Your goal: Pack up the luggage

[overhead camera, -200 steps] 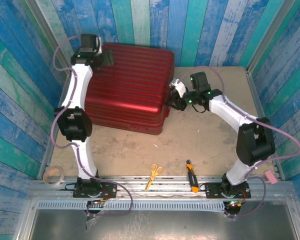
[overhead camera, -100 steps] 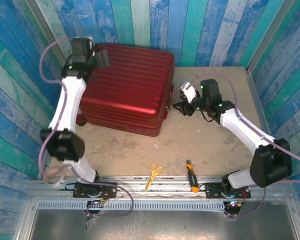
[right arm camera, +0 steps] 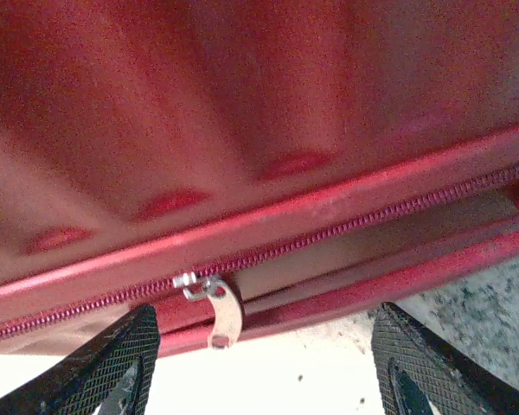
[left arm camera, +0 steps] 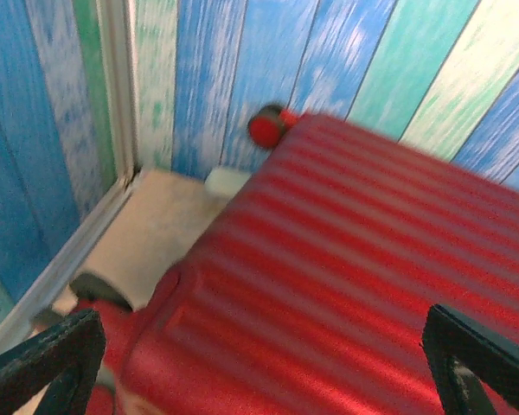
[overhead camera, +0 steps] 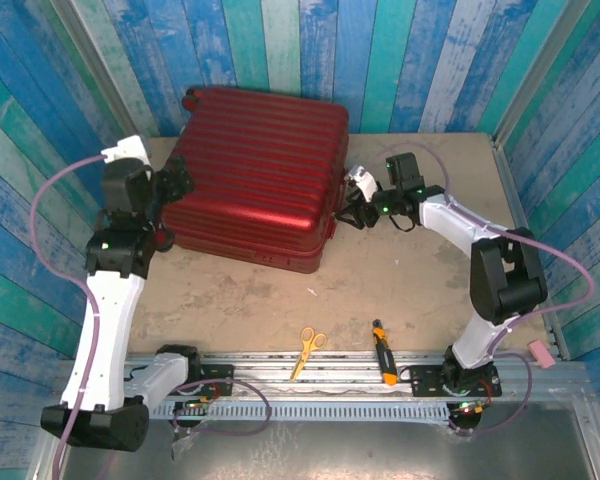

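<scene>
Flanking the red luggage (overhead camera: pixel 265 180), left hand (left arm camera: pixel 259 363) and right hand (right arm camera: pixel 268 367) both gape empty.

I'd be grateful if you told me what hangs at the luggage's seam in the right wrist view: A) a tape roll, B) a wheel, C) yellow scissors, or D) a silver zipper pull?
D: a silver zipper pull hangs from the zipper of the luggage, between the spread right fingers.

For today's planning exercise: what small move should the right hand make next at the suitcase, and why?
Probably ease the right hand forward and close on the zipper pull. The luggage lies shut on the table, and the silver pull hangs between the hand's open fingers, not yet gripped.
</scene>
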You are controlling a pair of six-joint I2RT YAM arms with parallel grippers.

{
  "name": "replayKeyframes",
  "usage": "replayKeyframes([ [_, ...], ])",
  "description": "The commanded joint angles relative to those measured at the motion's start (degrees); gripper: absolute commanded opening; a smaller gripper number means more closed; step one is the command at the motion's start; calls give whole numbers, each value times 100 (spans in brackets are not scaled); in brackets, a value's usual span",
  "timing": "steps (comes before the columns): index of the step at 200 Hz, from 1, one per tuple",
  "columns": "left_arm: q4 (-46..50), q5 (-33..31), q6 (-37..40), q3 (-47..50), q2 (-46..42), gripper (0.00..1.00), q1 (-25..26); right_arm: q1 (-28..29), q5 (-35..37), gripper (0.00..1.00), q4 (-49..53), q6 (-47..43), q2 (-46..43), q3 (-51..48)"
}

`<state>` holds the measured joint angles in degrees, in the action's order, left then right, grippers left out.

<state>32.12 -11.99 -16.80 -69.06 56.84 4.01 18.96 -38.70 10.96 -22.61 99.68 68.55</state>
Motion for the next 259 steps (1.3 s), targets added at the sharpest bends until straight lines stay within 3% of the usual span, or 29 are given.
replayKeyframes([
  [1, 319, -390, -374, 68, 178, 97, 3, 2, -690, 67, 61, -274, 140, 151],
  [40, 324, -181, -588, -105, 646, 97, 6, 2, -1127, 61, 441, -557, 435, 269],
  [104, 130, 69, -597, -143, 800, 99, 3, -29, -1078, 48, 569, -598, 647, 344],
  [181, 119, 221, -544, -151, 855, 99, -1, -147, -1005, 7, 543, -99, 824, 544],
  [208, 124, 305, -510, -212, 903, 97, 5, -154, -1064, 1, 566, -59, 791, 528],
  [239, 29, 611, -450, -249, 921, 93, 3, -155, -1112, 2, 567, -16, 689, 462],
  [259, -91, 745, -426, -222, 900, 91, 3, -164, -1051, 29, 564, 11, 658, 410],
])
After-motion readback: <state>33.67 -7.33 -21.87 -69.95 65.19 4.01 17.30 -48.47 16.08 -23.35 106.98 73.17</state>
